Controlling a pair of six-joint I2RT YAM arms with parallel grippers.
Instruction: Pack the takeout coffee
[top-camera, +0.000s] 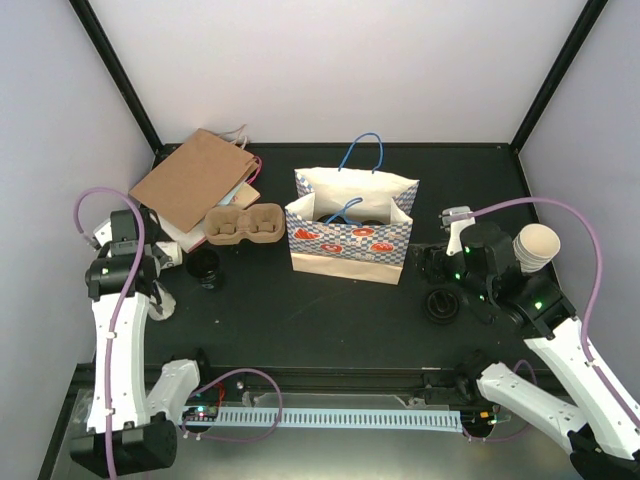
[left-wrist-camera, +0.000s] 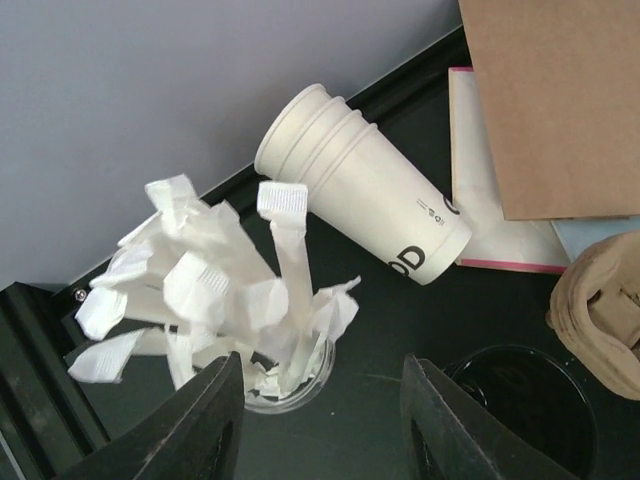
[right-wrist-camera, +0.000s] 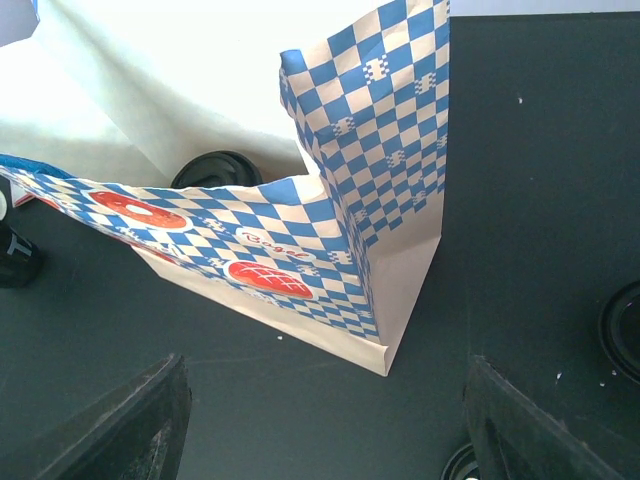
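One takeout coffee with a black lid (top-camera: 205, 266) stands on the table left of the checked bag (top-camera: 350, 238); it also shows in the left wrist view (left-wrist-camera: 530, 400), just right of my fingers. Another black lid (right-wrist-camera: 215, 168) sits inside the open bag (right-wrist-camera: 330, 200). My left gripper (left-wrist-camera: 325, 430) hangs open above a glass of white packets (left-wrist-camera: 290, 375), nothing held. My right gripper (right-wrist-camera: 330, 440) is wide open over bare table before the bag's corner. A further black lid (top-camera: 440, 305) lies near it.
A stack of cream paper cups (left-wrist-camera: 365, 195) lies on its side by the back-left wall. A brown paper bag (top-camera: 195, 178) and a cardboard cup carrier (top-camera: 243, 224) sit left of the checked bag. More stacked cups (top-camera: 535, 245) are at the right.
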